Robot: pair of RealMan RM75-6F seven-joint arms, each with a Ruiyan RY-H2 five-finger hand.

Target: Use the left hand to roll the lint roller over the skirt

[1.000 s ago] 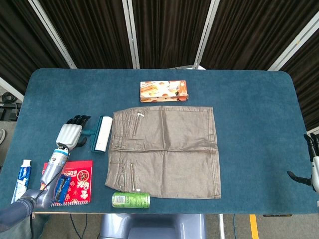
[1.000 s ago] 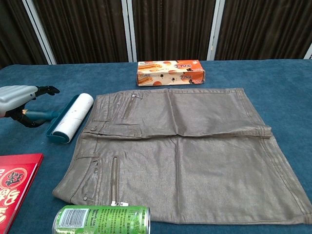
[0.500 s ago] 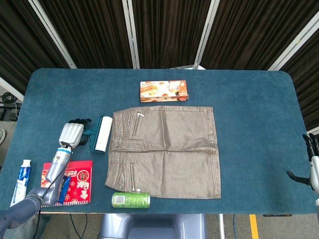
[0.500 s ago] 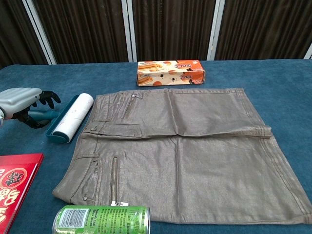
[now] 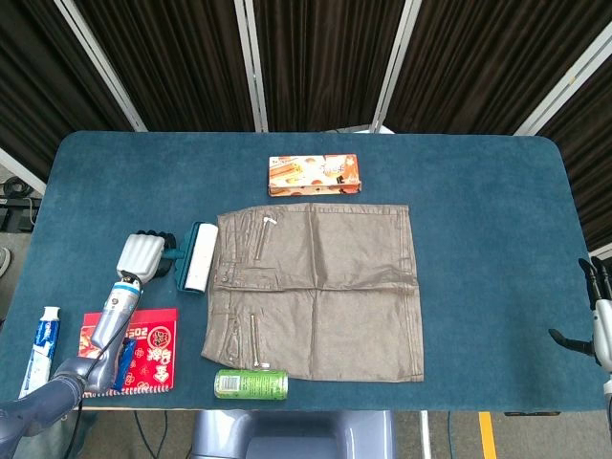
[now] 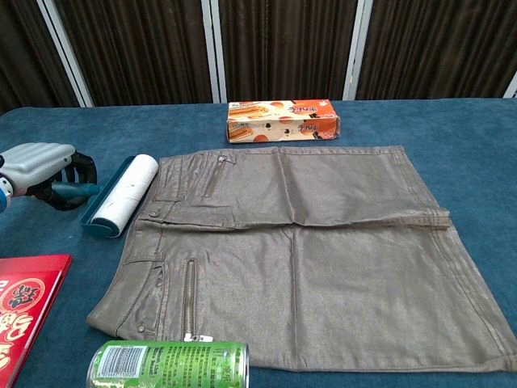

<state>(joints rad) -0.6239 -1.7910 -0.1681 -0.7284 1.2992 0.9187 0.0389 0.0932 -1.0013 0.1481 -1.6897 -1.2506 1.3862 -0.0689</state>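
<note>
A grey-brown skirt (image 5: 320, 287) (image 6: 307, 250) lies flat in the middle of the blue table. The lint roller (image 5: 195, 257) (image 6: 125, 194), a white roll in a teal frame, lies on the table against the skirt's left waistband edge. My left hand (image 5: 142, 256) (image 6: 44, 166) is at the roller's left end with its fingers curled around the teal handle. My right hand (image 5: 599, 320) hangs at the table's far right edge, fingers apart, holding nothing; the chest view does not show it.
An orange snack box (image 5: 315, 175) (image 6: 283, 120) lies behind the skirt. A green can (image 5: 251, 383) (image 6: 170, 365) lies on its side at the skirt's front edge. A red booklet (image 5: 148, 349) (image 6: 24, 299) and a toothpaste tube (image 5: 40, 344) sit front left.
My left hand lowered onto the roller's handle and its fingers curled around it. The roller shifted slightly toward the skirt. The right hand stayed put.
</note>
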